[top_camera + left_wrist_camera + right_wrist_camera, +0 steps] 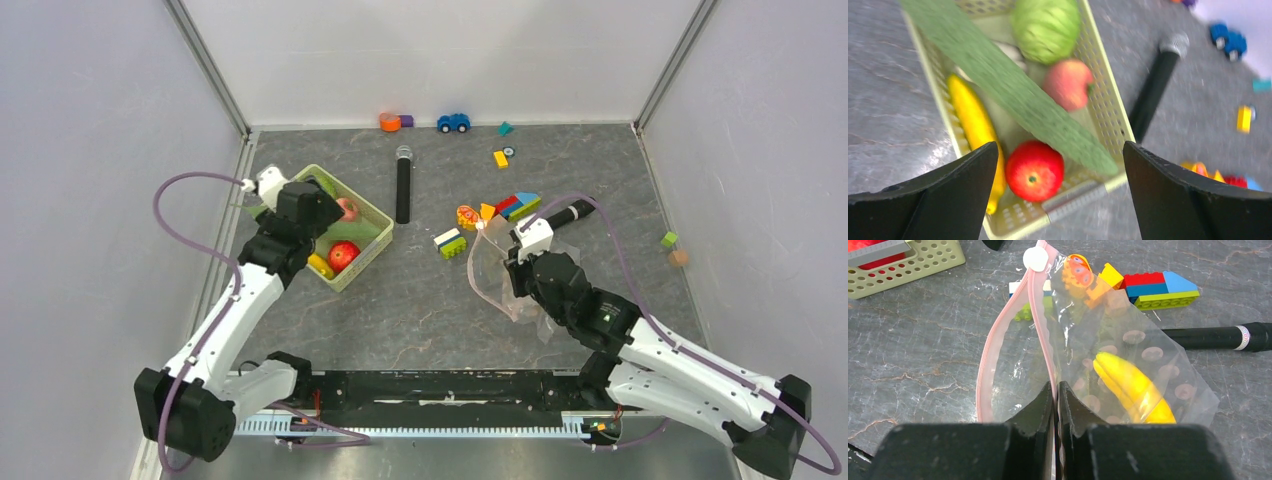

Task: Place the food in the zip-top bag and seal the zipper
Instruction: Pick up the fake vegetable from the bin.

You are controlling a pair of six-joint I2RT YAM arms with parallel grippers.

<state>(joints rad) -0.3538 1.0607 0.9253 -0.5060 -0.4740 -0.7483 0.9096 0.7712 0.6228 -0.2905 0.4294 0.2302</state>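
The clear zip-top bag [1148,340] is held up above the table [420,300], well to the right of the pale green basket [1105,107]. Its pink zipper [988,365] gapes open, and a yellow banana [1133,387] is inside. The right claw [1056,390] is squeezed shut on the zipper strip. Its arm is stretched from its base toward the bag. In the basket sit a cabbage [1045,27], a pinkish fruit [1068,82], a red tomato [1034,170] and a long yellow food [973,120]. A long green vegetable [1013,95] lies across them. The left claw [1060,145] hangs over the basket, spread wide with nothing in it. Its arm reaches forward and bends down at the wrist. A black microphone [403,190] lies just right of the basket.
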